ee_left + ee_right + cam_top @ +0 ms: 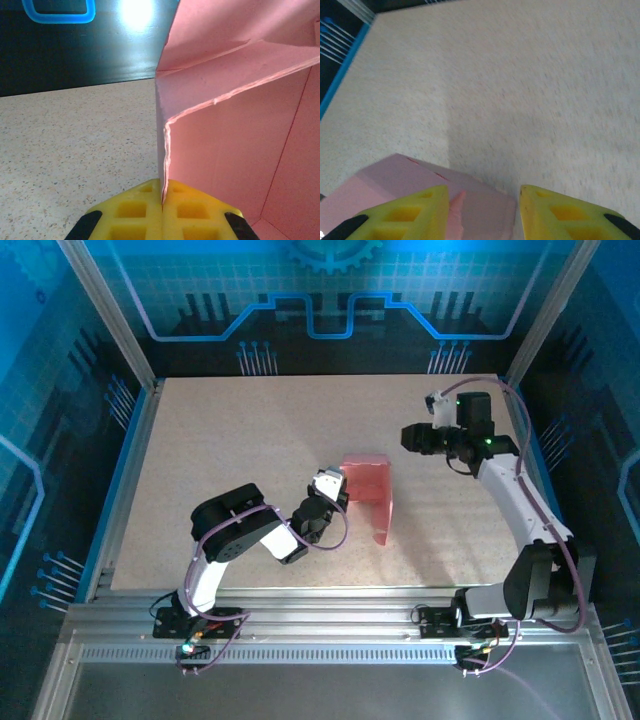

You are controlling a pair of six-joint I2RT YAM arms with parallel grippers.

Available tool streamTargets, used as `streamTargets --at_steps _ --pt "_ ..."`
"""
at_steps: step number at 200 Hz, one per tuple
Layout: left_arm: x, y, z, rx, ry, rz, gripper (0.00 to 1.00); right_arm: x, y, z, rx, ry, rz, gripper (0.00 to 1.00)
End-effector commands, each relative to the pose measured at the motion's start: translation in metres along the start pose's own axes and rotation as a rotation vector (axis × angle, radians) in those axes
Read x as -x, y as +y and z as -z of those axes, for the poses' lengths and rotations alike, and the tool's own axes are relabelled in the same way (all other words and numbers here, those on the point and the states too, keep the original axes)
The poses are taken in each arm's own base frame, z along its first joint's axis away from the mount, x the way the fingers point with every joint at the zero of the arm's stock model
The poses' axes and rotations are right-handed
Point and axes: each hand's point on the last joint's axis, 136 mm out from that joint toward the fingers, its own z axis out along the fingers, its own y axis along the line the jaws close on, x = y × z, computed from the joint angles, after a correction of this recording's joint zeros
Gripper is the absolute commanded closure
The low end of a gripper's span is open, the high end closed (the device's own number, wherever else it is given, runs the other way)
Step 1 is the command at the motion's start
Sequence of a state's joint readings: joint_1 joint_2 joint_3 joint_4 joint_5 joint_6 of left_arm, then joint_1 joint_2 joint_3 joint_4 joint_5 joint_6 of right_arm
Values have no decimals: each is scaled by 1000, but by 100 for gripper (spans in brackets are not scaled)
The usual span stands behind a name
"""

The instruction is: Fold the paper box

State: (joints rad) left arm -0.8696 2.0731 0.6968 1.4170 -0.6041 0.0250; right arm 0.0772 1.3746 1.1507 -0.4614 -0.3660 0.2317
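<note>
- Clenched tight, the left jaws pinch a raw cut edge of the paper box (240, 140). In the left wrist view the thin pink card runs straight down into the seam between the two yellow pads (135, 215), with no gap showing.
- Released, the right jaws stand apart and carry nothing. Pink card (530, 100) shows between their yellow pads (415, 212), and a pink corner of the box (385, 192) lies just under the left-hand one in that blurred view.
- From above, the box (368, 490) sits about mid-worktop, a little right of centre, between the two arms. The left jaws are at its left side, and the right jaws hang beyond its far right corner, apart from it.
- It looks half-erected: walls stand up from a floor panel and one creased panel leans inward across the top, so flaps probably remain to be tucked.
- Handling, as a judgement: the card should be very light and stiff only along its scored creases. It would buckle or dent if squeezed mid-panel, and it is likely to slide on the speckled worktop (250, 440) when pushed.
- One pinch on one edge may let the whole box swivel. The better hold is on a wall edge close to a crease, while the free jaws press a flap near its score line, not at its loose corner.
</note>
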Motion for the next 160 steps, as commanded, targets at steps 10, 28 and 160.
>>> streamTargets --at_steps 10,28,160 --pt "-13 -5 1 -33 39 -28 100 -43 -8 -11 0 135 -191 61" --pt "-12 -6 0 -37 37 -27 100 -52 1 -22 45 178 -188 62" --pt "-12 -6 0 -37 33 -27 100 -56 36 -40 222 259 -150 60"
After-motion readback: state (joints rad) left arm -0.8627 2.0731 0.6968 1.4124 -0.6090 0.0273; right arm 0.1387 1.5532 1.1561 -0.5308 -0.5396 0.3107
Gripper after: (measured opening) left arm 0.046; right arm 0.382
